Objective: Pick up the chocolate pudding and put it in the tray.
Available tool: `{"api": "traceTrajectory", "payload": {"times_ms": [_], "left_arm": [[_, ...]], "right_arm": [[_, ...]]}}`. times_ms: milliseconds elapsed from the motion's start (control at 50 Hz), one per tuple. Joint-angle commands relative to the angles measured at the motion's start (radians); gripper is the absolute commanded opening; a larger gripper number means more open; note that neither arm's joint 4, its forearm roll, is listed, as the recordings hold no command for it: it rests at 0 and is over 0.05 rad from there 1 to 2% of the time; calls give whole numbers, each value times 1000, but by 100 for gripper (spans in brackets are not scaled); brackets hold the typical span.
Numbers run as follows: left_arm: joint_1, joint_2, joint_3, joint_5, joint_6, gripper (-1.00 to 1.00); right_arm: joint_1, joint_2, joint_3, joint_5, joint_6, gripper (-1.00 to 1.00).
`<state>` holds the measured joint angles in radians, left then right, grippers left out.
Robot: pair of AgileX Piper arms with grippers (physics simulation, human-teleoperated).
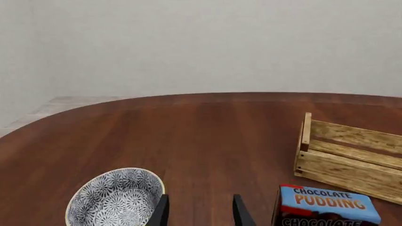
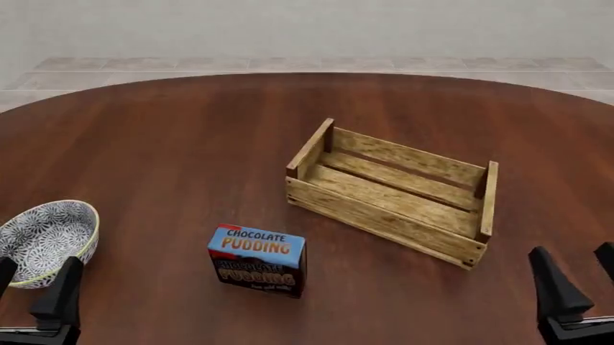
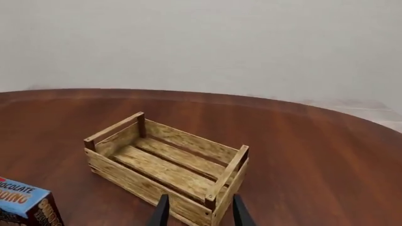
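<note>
Both my arms hang back, fingers spread and holding nothing.

Front view: the small blue-topped chocolate pudding carton (image 2: 257, 260) stands on the round dark-wood table (image 2: 192, 144), near the slatted light-wood tray (image 2: 389, 215) and outside it; a blue-white patterned bowl (image 2: 46, 241) sits well apart from the tray. Left wrist view: my left fingers (image 1: 159, 213) gape between bowl (image 1: 116, 197) and carton (image 1: 326, 206). Right wrist view: my right fingers (image 3: 160, 214) gape before the tray (image 3: 150, 183).

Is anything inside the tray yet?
No. The tray shows only its bare floor slats in the front and right wrist views. The pudding stands outside it on the table.
</note>
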<state>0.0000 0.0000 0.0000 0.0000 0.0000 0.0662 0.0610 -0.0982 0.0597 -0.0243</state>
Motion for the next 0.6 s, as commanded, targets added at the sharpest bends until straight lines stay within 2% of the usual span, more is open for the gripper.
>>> {"api": "traceTrajectory", "payload": {"times_ms": [20, 40, 60, 80, 100, 140, 180, 220, 300, 320, 340, 360, 400, 440, 480, 600], "left_arm": [[0, 0, 0, 0, 0, 100], [0, 0, 0, 0, 0, 100], [0, 0, 0, 0, 0, 100], [0, 0, 0, 0, 0, 100], [0, 0, 0, 0, 0, 100], [0, 0, 0, 0, 0, 100], [0, 0, 0, 0, 0, 100], [0, 0, 0, 0, 0, 100], [0, 0, 0, 0, 0, 100], [0, 0, 0, 0, 0, 100], [0, 0, 0, 0, 0, 100], [0, 0, 0, 0, 0, 100], [0, 0, 0, 0, 0, 100], [0, 0, 0, 0, 0, 100], [0, 0, 0, 0, 0, 100], [0, 0, 0, 0, 0, 100]], "right_arm": [[52, 177, -148, 5, -31, 100], [69, 216, -167, 2, -38, 100], [55, 256, -184, 7, -18, 100], [91, 281, -197, 6, 4, 100], [89, 313, -217, 9, -20, 100], [79, 324, -232, 13, -13, 100], [106, 343, -263, 21, -60, 100], [135, 388, -295, 27, -82, 100], [167, 448, -370, 51, -105, 100], [201, 470, -397, 58, -89, 100], [193, 475, -415, 66, -94, 100], [214, 492, -435, 71, -111, 100], [263, 536, -481, 85, -112, 100], [261, 533, -496, 84, -121, 100], [306, 580, -538, 95, -152, 100], [374, 711, -659, 130, -165, 100]]}}
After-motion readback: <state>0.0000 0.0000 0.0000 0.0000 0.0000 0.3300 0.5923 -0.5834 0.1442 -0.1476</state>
